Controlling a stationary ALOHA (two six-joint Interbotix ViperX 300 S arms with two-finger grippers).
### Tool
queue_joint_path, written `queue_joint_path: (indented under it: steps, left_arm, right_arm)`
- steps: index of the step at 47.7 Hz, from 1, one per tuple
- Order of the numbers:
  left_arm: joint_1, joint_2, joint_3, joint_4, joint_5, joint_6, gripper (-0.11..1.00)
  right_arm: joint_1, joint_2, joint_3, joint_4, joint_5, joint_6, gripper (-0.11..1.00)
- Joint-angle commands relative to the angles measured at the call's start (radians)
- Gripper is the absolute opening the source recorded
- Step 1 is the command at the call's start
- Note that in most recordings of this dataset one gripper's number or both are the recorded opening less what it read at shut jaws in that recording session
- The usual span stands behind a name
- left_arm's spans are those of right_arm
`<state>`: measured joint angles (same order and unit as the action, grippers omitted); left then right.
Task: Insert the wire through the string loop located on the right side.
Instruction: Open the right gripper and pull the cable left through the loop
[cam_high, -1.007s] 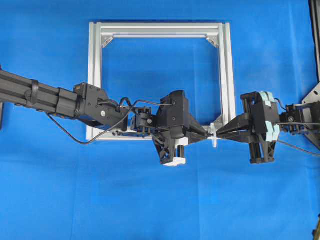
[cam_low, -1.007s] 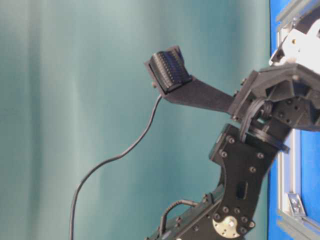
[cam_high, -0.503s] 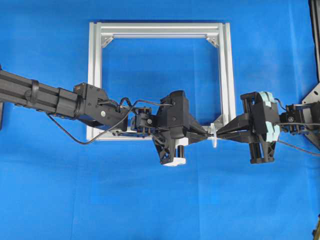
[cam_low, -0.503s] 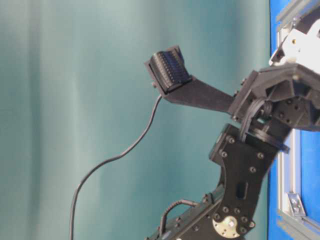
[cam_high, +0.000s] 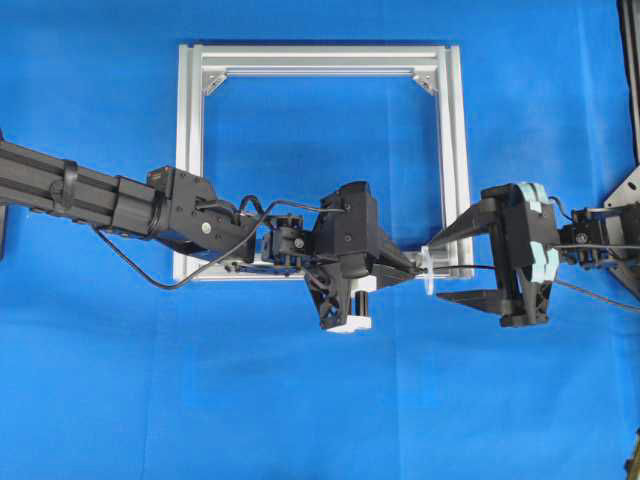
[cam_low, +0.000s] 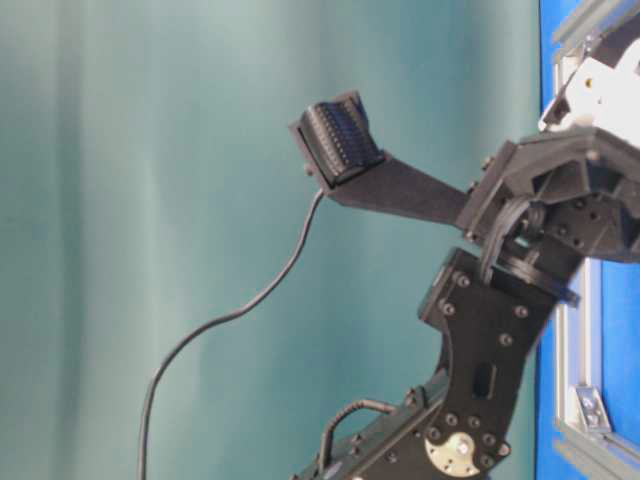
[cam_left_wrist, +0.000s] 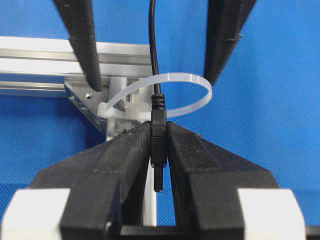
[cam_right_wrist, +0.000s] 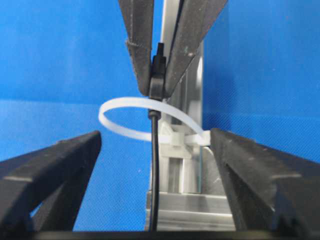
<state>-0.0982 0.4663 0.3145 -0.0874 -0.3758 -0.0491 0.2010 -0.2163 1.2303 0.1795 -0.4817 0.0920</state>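
Left end effector (cam_left_wrist: 159, 145) pinches the wire's (cam_left_wrist: 152, 50) plug, the wire running through the string loop (cam_left_wrist: 165, 95) at the frame's (cam_high: 455, 150) right corner; right end effector (cam_high: 440, 268) is spread wide around it.

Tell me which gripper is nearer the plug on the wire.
Left. The left gripper is clamped on the plug, just short of the loop. The right gripper stands open beyond the loop, touching nothing.

A table covered in bright blue cloth (cam_high: 300, 400) carries a square silver aluminium frame (cam_high: 190, 150), lying flat on the cloth, with triangular corner brackets (cam_high: 214, 82) inside its upper corners
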Motion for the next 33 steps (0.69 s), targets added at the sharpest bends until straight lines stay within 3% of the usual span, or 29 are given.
queue_joint_path:
  steps: [1,14,33]
  left_arm:
    - [-0.003,-0.026,-0.012,0.002,-0.005,0.002,0.08]
    - [-0.005,-0.098,0.095,0.002,-0.041,0.008,0.08]
    - [-0.04,-0.364,0.492,0.002,-0.158,-0.003,0.08]
  right_arm:
    - [0.002,-0.006,-0.018,0.003,-0.003,0.002,0.93]
    - [0.002,-0.006,-0.018,0.003,-0.002,0.002,0.94]
    - [0.002,-0.011,-0.021,0.003,0.0,0.002,0.94]
